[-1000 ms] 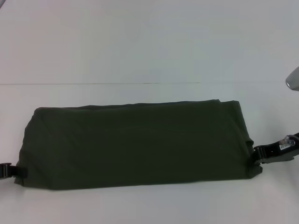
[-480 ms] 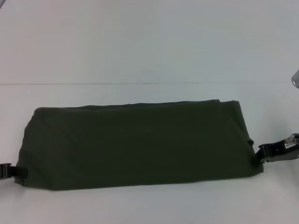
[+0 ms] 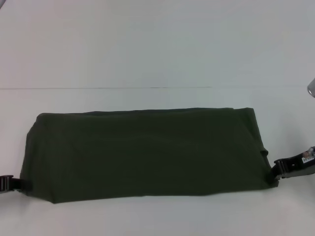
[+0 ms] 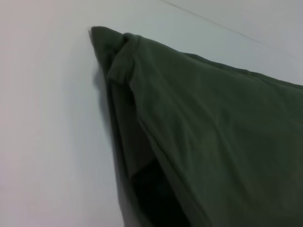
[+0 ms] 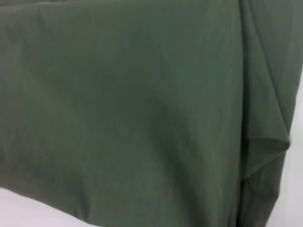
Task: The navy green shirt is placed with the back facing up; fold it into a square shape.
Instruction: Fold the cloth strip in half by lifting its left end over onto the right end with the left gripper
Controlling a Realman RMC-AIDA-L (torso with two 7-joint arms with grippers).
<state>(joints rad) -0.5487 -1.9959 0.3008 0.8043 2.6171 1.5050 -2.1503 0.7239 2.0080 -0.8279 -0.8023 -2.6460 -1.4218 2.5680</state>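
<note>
**Shirt's a long strip right now, both arms parked at the ends**

The navy green shirt (image 3: pixel 142 152) is lying flat across the middle of the bench (image 3: pixel 147 49), folded down into a long wide band that runs side to side. So the sleeves and sides look tucked in already, but it's a rectangle, not a square, and my guess is it needs at least one more fold end over end.

The left gripper (image 3: pixel 15 184) sits low at the near corner on the shirt's left end, touching the edge of the cloth. The right gripper (image 3: pixel 278 172) is at the near corner on the right end, also right against the fabric. Makes sense to me as a setup: one arm per end keeps the band stretched flat and lined up. Whether either one is actually pinching the cloth or has let go, I honestly can't tell. The fingertips are hidden by the fabric, and neither wrist view shows its own fingers.

The left wrist view shows layered edges and a dark gap between the plies at that end.

Surface is plain white, with a thin seam line running across behind the shirt. Nothing else on it that I can see.
</note>
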